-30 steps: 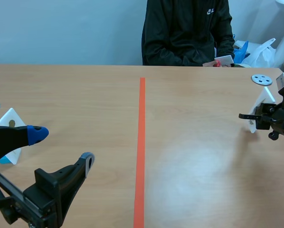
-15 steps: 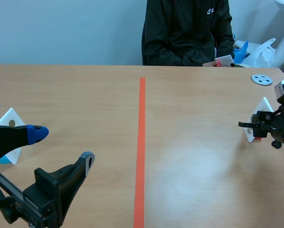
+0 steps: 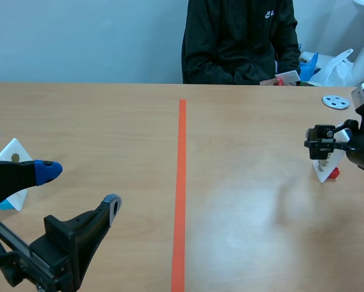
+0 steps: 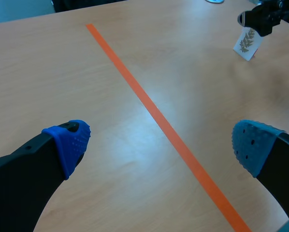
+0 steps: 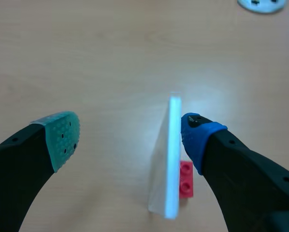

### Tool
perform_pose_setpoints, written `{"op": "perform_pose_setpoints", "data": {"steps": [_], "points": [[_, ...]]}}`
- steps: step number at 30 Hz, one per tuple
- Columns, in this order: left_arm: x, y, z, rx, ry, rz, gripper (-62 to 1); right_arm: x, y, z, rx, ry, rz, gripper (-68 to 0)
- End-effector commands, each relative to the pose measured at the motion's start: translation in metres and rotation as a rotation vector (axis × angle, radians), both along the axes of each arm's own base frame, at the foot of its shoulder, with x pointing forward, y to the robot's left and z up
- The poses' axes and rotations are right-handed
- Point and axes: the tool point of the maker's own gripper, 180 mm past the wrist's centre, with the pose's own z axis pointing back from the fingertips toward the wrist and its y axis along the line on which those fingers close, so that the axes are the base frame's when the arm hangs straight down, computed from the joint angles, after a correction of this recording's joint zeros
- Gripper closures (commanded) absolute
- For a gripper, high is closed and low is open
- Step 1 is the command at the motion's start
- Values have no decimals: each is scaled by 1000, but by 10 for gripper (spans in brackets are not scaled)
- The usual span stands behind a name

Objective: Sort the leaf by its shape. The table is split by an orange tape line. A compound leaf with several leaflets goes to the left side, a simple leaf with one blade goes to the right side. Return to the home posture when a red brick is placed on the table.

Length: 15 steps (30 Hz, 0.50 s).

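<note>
**Right claw** (image 5: 130,139): released, fingers spread either side of the leaf card (image 5: 169,159).

**Card:** it stands upright on the desk (image 5: 86,48) on a small red block (image 5: 185,180). It is edge-on between the fingers, its long axis running straight ahead. It sits hard by the blue pad (image 5: 198,136), contact uncertain, and well apart from the green pad (image 5: 62,140). The printed leaf appears compound.

**Left claw** (image 4: 159,145): released, empty, with the orange tape line (image 4: 154,111) between it and the card. The right arm is far nearer.

**Judgement:** centre before clenching.
</note>
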Motion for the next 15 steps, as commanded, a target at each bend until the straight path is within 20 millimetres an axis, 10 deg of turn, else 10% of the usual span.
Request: {"op": "perform_pose_setpoints", "data": {"steps": [1, 15], "points": [[2, 0, 6, -15, -22, 2, -623, 9, -11, 28, -7, -58, 3, -466], [2, 0, 6, -15, -22, 2, -623, -22, -6, 92, -24, -153, 116, -512]]}}
